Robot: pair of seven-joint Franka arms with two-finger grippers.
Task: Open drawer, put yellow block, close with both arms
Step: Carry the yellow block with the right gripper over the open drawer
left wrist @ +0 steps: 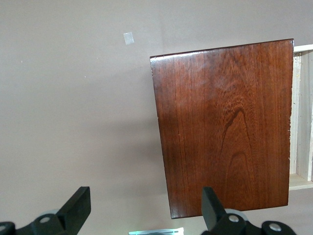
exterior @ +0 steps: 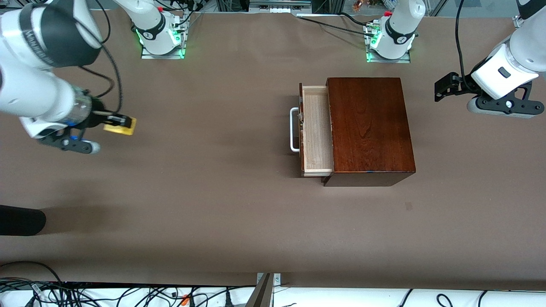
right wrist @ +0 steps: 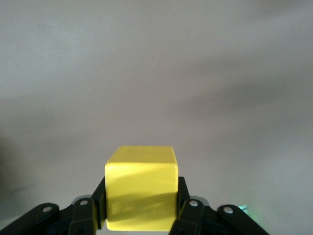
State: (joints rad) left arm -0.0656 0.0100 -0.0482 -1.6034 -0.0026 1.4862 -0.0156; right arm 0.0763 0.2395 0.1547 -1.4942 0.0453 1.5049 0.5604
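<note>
The dark wooden box (exterior: 369,128) stands mid-table, with its drawer (exterior: 316,128) pulled open toward the right arm's end. The drawer's pale wood inside is bare and its white handle (exterior: 293,130) is free. My right gripper (exterior: 117,123) is shut on the yellow block (exterior: 123,125) above the table at the right arm's end, well away from the drawer. The right wrist view shows the block (right wrist: 141,186) held between my right gripper's (right wrist: 141,205) fingers. My left gripper (exterior: 445,87) is open and empty over the table at the left arm's end. In the left wrist view it (left wrist: 145,210) faces the box top (left wrist: 225,127).
A small tape patch (exterior: 408,206) lies on the table nearer the front camera than the box, also in the left wrist view (left wrist: 128,38). A black object (exterior: 21,219) juts in at the right arm's end. Cables (exterior: 128,294) run along the front edge.
</note>
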